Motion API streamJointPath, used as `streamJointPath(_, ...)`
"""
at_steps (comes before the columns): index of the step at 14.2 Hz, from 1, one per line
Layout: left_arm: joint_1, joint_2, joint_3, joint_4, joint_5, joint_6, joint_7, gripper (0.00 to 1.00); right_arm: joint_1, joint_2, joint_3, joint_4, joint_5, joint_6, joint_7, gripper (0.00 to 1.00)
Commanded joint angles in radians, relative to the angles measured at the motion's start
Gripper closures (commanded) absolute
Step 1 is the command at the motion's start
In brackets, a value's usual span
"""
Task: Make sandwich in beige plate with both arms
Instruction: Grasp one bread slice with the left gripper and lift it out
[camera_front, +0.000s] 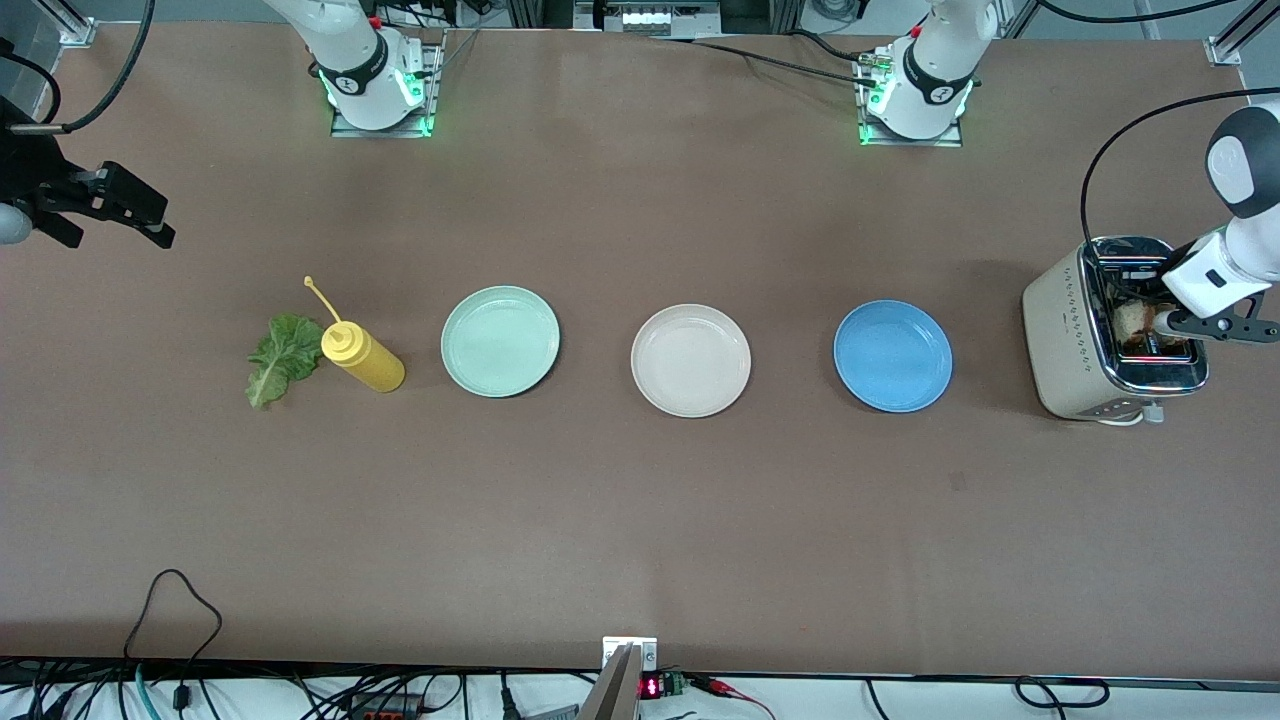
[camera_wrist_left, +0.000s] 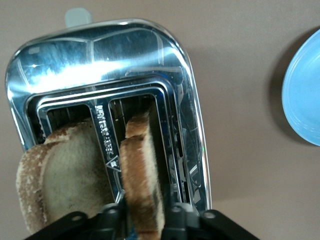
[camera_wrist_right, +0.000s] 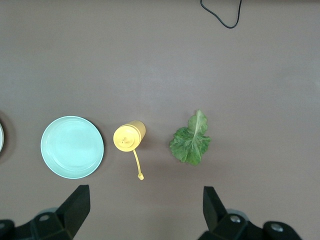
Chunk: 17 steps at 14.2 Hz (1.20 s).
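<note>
Front view
Left gripper (camera_front: 1165, 322): down over the toaster (camera_front: 1075, 340) at the left arm's end of the table, fingers in the slot area at a slice of toast (camera_front: 1133, 320).
Right gripper (camera_front: 150, 225): up in the air over the right arm's end of the table, waiting, jaws spread wide and holding nothing.
Beige plate (camera_front: 690, 360): middle of the table, bare, between the mint green plate (camera_front: 500, 340) and the blue plate (camera_front: 892, 356).
Lettuce leaf (camera_front: 280, 358): flat on the table, just beside the yellow sauce bottle (camera_front: 362, 357), toward the right arm's end.

Left wrist view
Left gripper (camera_wrist_left: 143, 219): fingers (camera_wrist_left: 112, 220) clenched on either side of the thinner toast slice (camera_wrist_left: 142, 185), which stands upright in one slot.
Second slice (camera_wrist_left: 65, 172): in the other slot, leaning outward.
Blue plate (camera_wrist_left: 305, 95): near the toaster, partly in view.

Right wrist view
Right gripper (camera_wrist_right: 145, 210): released, fingers far apart, above the bottle (camera_wrist_right: 129, 136), the leaf (camera_wrist_right: 191, 141) and the green plate (camera_wrist_right: 72, 146).
</note>
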Motion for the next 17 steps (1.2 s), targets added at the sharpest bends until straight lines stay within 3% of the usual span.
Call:
streamJointPath(1,0.015,-0.026,-0.012,-0.003,-0.003,-0.019,0.025,0.99,-0.011,-0.002,0.007,-0.003,0.015,0.000,-0.014,0.00)
streamJointPath(4,0.015,-0.027,-0.013,0.038,-0.001,-0.069,0.025,0.99,-0.008,-0.002,0.007,-0.003,0.015,0.003,-0.012,0.00)
streamJointPath(8,0.003,-0.027,-0.024,0.187,0.000,-0.270,0.027,0.99,-0.004,0.000,0.013,-0.017,0.004,0.027,-0.002,0.00)
streamJointPath(12,0.005,-0.026,-0.128,0.339,0.000,-0.450,0.001,0.99,-0.005,-0.003,0.013,-0.020,0.009,0.029,-0.002,0.00)
streamJointPath(15,0.005,-0.026,-0.241,0.386,-0.012,-0.487,-0.065,0.99,-0.005,-0.005,0.015,-0.023,0.010,0.030,0.000,0.00)
streamJointPath(17,0.005,-0.018,-0.318,0.386,-0.128,-0.482,-0.171,0.99,-0.001,-0.008,0.015,-0.031,0.010,0.032,0.000,0.00)
